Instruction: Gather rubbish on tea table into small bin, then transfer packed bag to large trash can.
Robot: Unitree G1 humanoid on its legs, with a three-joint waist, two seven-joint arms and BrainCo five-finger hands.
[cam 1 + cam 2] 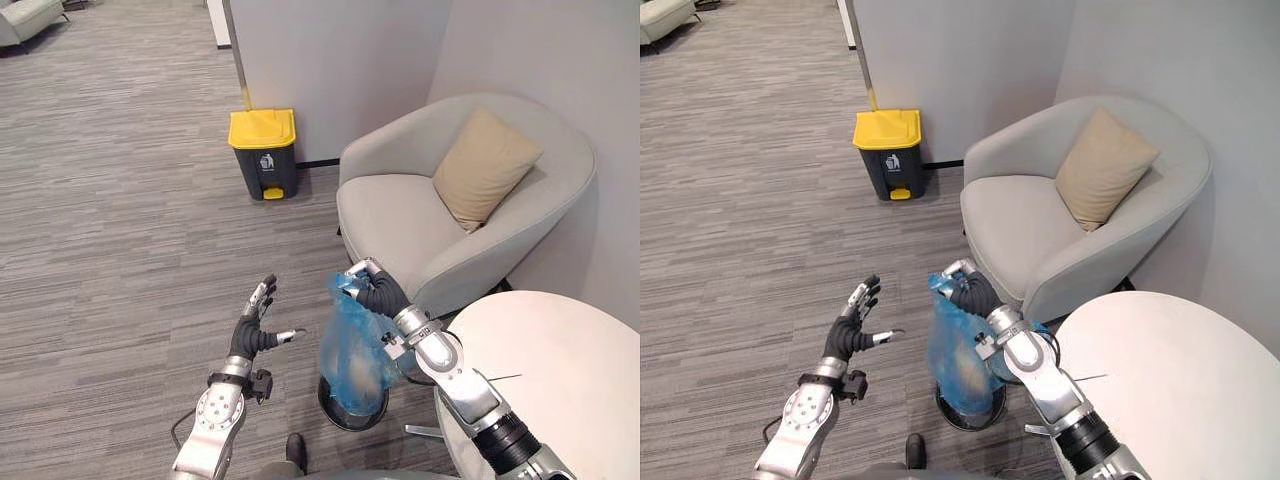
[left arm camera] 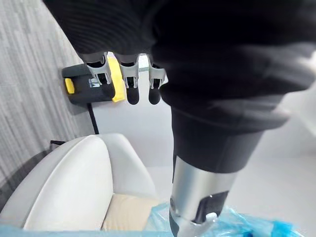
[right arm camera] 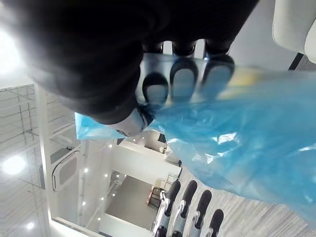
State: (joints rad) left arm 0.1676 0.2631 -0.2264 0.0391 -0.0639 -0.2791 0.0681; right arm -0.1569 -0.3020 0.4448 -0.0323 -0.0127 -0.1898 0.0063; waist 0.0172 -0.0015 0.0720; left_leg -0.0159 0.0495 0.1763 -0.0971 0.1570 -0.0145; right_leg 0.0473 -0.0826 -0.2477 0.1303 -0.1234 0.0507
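Right hand [image 1: 375, 292], mid-frame, has its fingers curled round the neck of one blue bag [image 1: 352, 355] hanging over one small bin [image 1: 345, 412] at bottom centre; left hand [image 1: 255, 320], lower left, fingers spread; one yellow-lidded trash can [image 1: 264, 152] upper centre
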